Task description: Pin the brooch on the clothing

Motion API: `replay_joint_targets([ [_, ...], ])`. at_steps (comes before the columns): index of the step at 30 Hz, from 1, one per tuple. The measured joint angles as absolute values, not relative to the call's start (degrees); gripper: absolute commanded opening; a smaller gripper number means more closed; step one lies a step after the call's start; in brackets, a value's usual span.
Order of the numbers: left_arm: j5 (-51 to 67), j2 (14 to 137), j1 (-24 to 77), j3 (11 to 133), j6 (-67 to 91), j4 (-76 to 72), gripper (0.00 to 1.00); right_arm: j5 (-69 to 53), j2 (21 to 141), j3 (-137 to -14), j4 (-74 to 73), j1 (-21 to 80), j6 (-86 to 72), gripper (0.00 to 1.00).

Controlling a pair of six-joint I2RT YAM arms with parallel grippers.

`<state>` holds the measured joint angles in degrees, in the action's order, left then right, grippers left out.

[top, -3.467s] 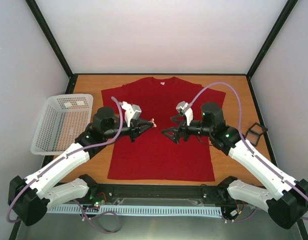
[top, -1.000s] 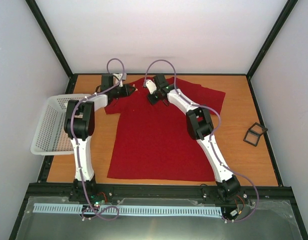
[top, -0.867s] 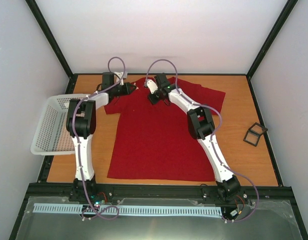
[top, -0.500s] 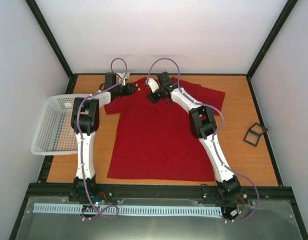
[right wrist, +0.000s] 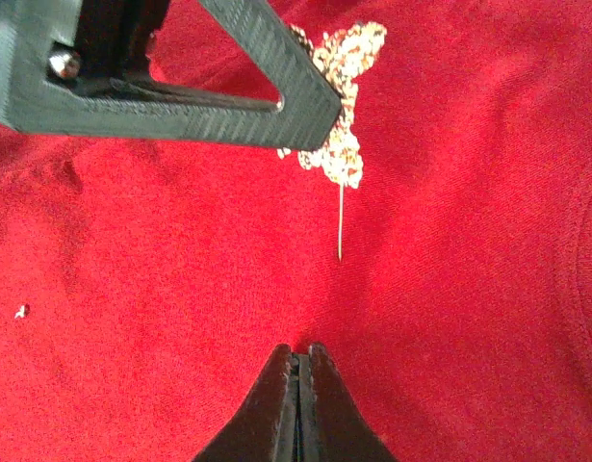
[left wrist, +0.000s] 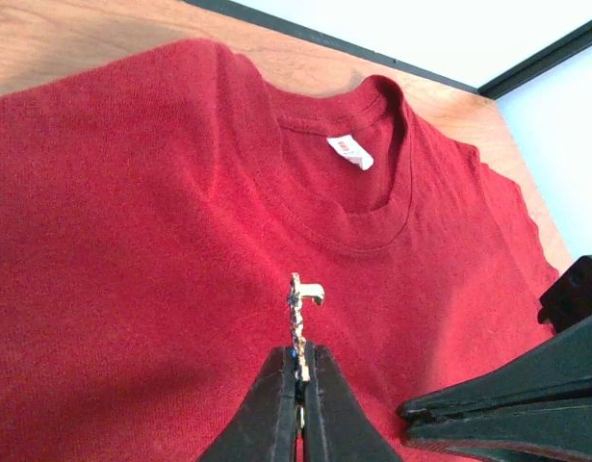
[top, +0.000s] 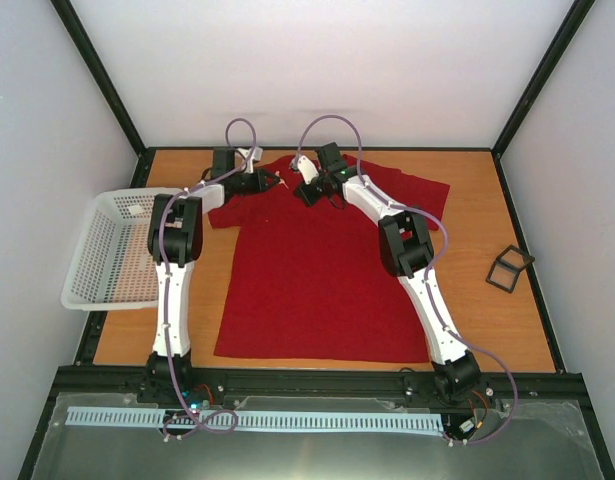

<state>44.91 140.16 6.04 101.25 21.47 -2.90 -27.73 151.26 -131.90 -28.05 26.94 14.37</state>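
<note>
The clothing, a red T-shirt [top: 317,290], lies flat on the table, and both arms reach out to its collar end. My left gripper [left wrist: 298,350] is shut on the brooch [left wrist: 297,310], a small glittering piece held on edge just above the chest below the neckline [left wrist: 358,231]. In the right wrist view the brooch [right wrist: 339,91] hangs from the left finger [right wrist: 180,91], its bare pin [right wrist: 340,221] pointing toward my right gripper [right wrist: 297,358]. That gripper is shut, tips down on the fabric; I cannot tell whether cloth is pinched.
A white mesh basket [top: 107,270] stands at the left table edge. A small black frame [top: 509,268] lies on the wood at the right. The right gripper's black fingers [left wrist: 507,404] sit close beside the left one. Black enclosure posts rise at the back corners.
Since the earliest frame both arms have stretched from mid-shirt out to the collar. Over the last second the left arm edged slightly right; both grippers stayed shut.
</note>
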Motion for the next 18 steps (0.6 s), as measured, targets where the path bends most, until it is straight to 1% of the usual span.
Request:
replay_joint_targets([
  [18,52.5,141.7,6.0,101.4,22.8,-2.5,0.01,-27.9,151.3,-131.9,-27.2,26.6,14.9,0.03],
])
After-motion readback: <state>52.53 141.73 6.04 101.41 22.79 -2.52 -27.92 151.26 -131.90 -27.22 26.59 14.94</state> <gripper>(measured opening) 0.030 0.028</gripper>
